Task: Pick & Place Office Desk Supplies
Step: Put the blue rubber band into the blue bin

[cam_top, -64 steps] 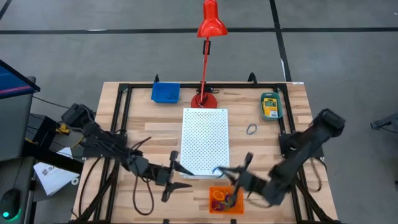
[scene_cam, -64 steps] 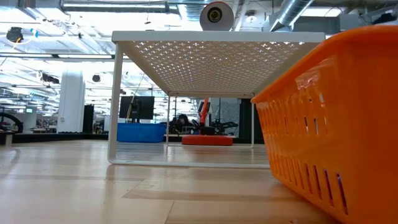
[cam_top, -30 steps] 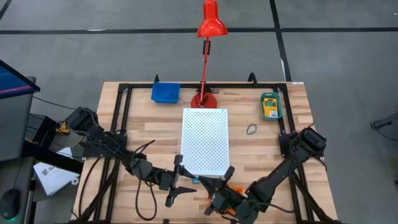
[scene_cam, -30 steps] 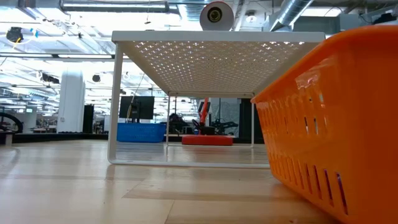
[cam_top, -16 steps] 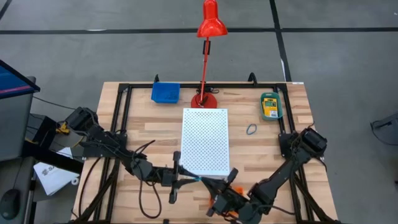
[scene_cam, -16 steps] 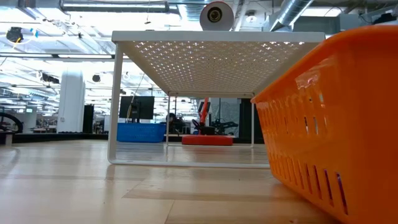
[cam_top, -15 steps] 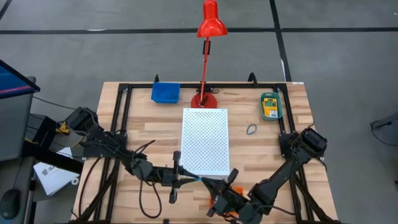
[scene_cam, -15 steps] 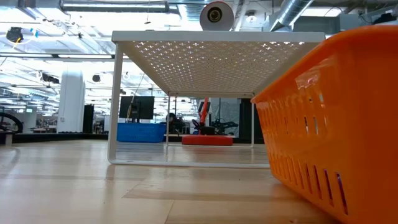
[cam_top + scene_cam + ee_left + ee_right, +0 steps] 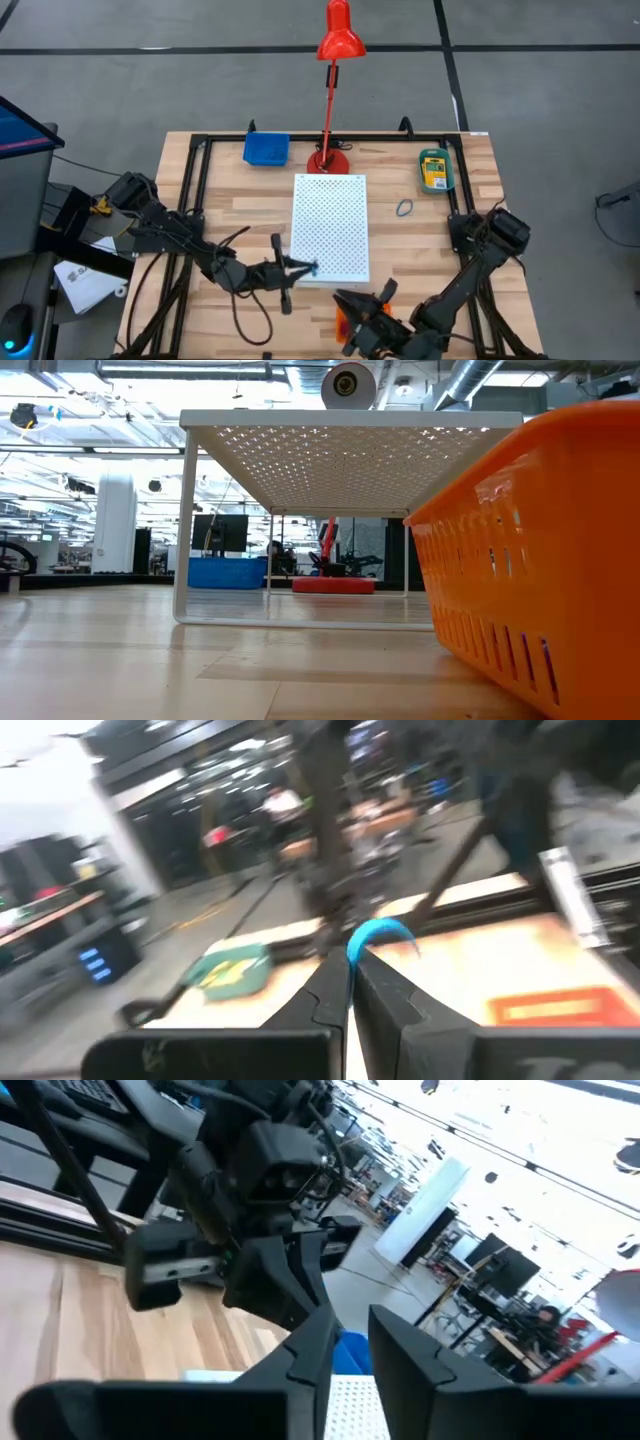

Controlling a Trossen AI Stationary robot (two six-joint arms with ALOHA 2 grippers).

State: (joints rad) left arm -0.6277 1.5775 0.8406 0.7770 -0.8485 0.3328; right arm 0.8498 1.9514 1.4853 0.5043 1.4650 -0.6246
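Two arms are working low in the high view. Left gripper point(image 9: 296, 268) is pinching a thin blue loop point(image 9: 378, 935) in clenched fingers, at the lower centre beside the white perforated board point(image 9: 331, 226). Right gripper point(image 9: 362, 305), fingers slightly parted and carrying nothing, is hanging over the orange tray point(image 9: 540, 550) at the bottom edge. Judging by this, the carry step is underway; next, the loop needs moving over a tray and releasing.

I see a table point(image 9: 230, 200) of pale wood planks, faintly glossy up close. The white board point(image 9: 331, 225) looks like matt perforated metal. The orange basket point(image 9: 540, 550) is shiny slotted plastic, and my fingers point(image 9: 335, 1005) are matt black.
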